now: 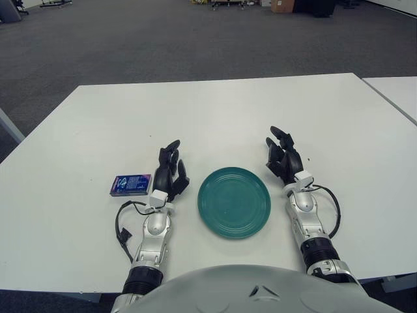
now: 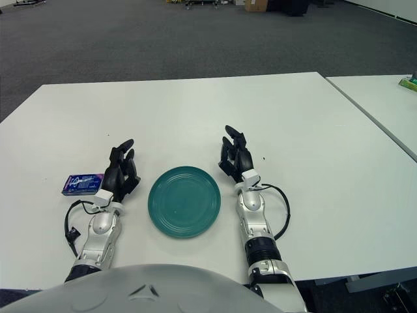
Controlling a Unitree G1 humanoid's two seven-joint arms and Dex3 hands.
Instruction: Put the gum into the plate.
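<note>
Nearest the camera, the robot's own grey rounded torso (image 1: 260, 290) fills the bottom edge, and both forearms reach forward from it onto the white table (image 1: 215, 111). Between the arms sits a round teal plate (image 1: 234, 201), flat on the tabletop with nothing in it. On the plate's left, the left hand (image 1: 169, 173) rests just beside the rim, its dark fingers loosely extended and slightly bent, holding nothing. On the plate's right, the right hand (image 1: 283, 157) lies a little farther forward, near the rim, its fingers likewise relaxed and spread, with nothing in its grasp. To the left of the left hand lies the gum (image 1: 131, 184), a small flat blue pack lying on its broad face, close to the hand but not touching it. Its long axis runs left to right across the table, roughly parallel to the near edge, with one short end pointing toward the left hand and plate. A second white table (image 2: 384, 104) stands at the right.
</note>
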